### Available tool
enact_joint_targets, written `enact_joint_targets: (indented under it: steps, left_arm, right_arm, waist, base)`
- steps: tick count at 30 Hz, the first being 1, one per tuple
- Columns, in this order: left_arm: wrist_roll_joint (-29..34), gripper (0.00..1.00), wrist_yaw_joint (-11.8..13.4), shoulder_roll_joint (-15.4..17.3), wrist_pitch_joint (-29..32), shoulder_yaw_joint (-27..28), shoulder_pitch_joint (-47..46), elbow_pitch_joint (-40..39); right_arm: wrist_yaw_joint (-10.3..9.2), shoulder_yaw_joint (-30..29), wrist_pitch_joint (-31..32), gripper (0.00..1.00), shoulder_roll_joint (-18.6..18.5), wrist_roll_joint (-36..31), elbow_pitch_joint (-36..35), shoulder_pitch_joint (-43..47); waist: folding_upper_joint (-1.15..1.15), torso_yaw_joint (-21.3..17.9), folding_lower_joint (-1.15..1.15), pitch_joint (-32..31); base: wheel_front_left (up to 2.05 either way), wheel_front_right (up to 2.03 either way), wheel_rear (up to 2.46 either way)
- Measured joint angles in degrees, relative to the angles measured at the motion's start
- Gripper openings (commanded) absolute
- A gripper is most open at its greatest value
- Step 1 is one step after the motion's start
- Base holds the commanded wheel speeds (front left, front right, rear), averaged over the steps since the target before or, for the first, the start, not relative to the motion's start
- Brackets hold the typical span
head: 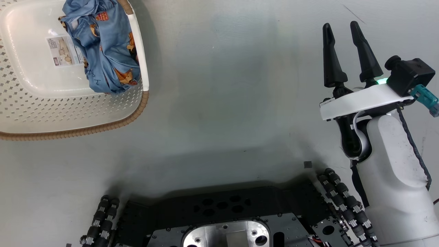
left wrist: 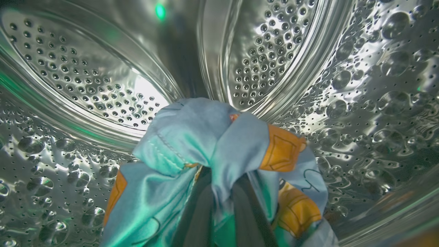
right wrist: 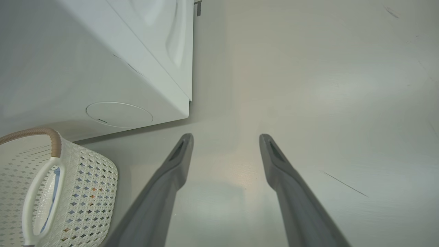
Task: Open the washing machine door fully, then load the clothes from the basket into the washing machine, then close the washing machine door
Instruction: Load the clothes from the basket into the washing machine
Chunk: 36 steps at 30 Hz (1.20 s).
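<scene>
Across the right wrist view, grey floor (right wrist: 308, 85) runs under the white washing machine (right wrist: 68, 61), its round service flap (right wrist: 119, 115) low on the front w/ the basket (right wrist: 85, 178) just beside that corner. Inside the machine, per left wrist view, the perforated steel drum (left wrist: 360, 85) curves all round. Head view: cream basket at upper left, brown rim, label sticker (head: 63, 51) on its bottom; a bunch of blue printed clothes (head: 103, 44) lies against its right wall. Another garment (left wrist: 205, 137), blue w/ orange patches, is in the drum, bunched over the left gripper (left wrist: 223, 178); tips hidden by cloth, but its fingers look clamped on the fabric. Right gripper (head: 340, 27) hangs over the floor, well apart from basket, fingers spread, empty.
</scene>
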Motion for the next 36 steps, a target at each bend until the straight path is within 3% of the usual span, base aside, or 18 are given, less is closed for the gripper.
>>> enact_joint_targets:
  steps: [13, 14, 15, 16, 36]
  left_arm:
    - [-3.3, 0.02, 0.0, -0.2, 0.0, -1.5, -0.3, 6.1]
    - [-3.3, 0.27, 0.0, -0.2, -0.3, -1.5, -0.3, 6.3]
    - [-3.4, 0.76, 0.0, -0.2, -0.8, -1.5, -0.3, 6.6]
    - [-3.4, 1.0, 0.0, -0.3, -1.0, -1.5, -0.3, 7.1]
    - [-4.8, 1.0, 0.0, -3.2, -8.3, -2.7, 5.1, 12.9]
  right_arm:
    - [0.0, -0.1, 0.0, 1.0, 0.0, 0.0, 0.6, -0.2]
    - [0.0, -0.1, 0.0, 1.0, 0.0, 0.0, 0.6, -0.3]
    - [0.0, -0.2, 0.0, 1.0, 0.0, 0.0, 0.6, -0.5]
    - [0.0, -0.3, 0.0, 1.0, 0.0, 0.0, 0.6, -0.6]
    - [0.0, -3.0, 0.0, 1.0, 0.0, 0.0, 1.2, -1.2]
  waist:
    - [0.0, 0.2, 0.0, -0.4]
    - [0.0, 0.2, 0.0, -0.5]
    - [0.0, 0.2, 0.0, -0.7]
    - [0.0, 0.2, 0.0, -0.9]
    - [0.0, 1.7, 0.0, -7.0]
  base:
    - [0.0, 0.0, 0.0]
    - [0.0, 0.0, 0.0]
    - [0.0, 0.0, 0.0]
    - [0.0, 0.0, 0.0]
    - [0.0, 0.0, 0.0]
